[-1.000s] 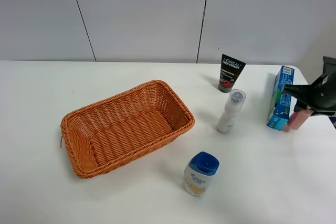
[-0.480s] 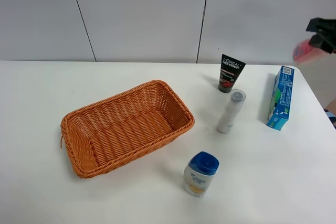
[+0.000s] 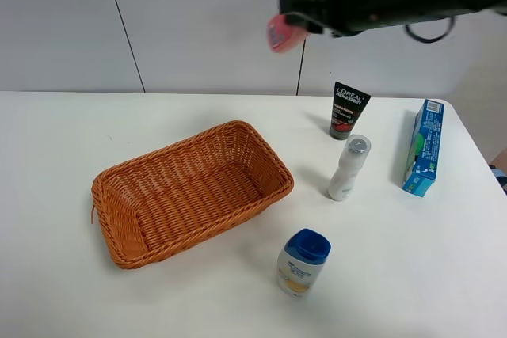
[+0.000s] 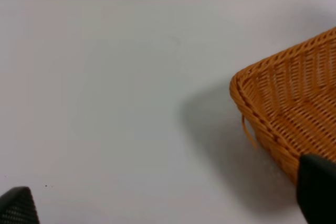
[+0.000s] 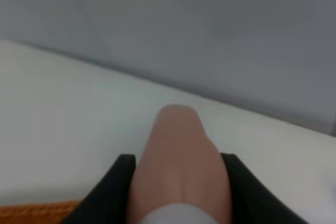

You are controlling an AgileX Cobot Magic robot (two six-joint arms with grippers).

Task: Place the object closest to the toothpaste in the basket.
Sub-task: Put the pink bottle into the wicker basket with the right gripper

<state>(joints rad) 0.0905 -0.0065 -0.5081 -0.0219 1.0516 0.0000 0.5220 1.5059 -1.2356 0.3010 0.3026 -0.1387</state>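
My right gripper [image 3: 305, 20] is shut on a pink tube [image 3: 283, 33] and holds it high in the air above the far rim of the orange wicker basket [image 3: 127, 255]. The right wrist view shows the pink tube [image 5: 178, 166] between the black fingers [image 5: 113, 182]. The blue toothpaste box [image 3: 423, 146] lies at the right of the white table. In the left wrist view the two black fingertips [image 4: 315, 187] of my left gripper [image 4: 163, 203] stand far apart over bare table beside a basket corner [image 4: 273, 124]. The left arm is out of the exterior view.
A black L'Oreal tube [image 3: 348, 110] stands at the back. A white bottle with a silver cap [image 3: 347, 169] stands right of the basket. A white bottle with a blue cap [image 3: 302, 263] stands near the front. The table's right edge lies past the toothpaste box.
My right gripper lifted the pink tube from beside the toothpaste box, rose high, and swung left across the table to above the basket's far side. The other objects have not moved.
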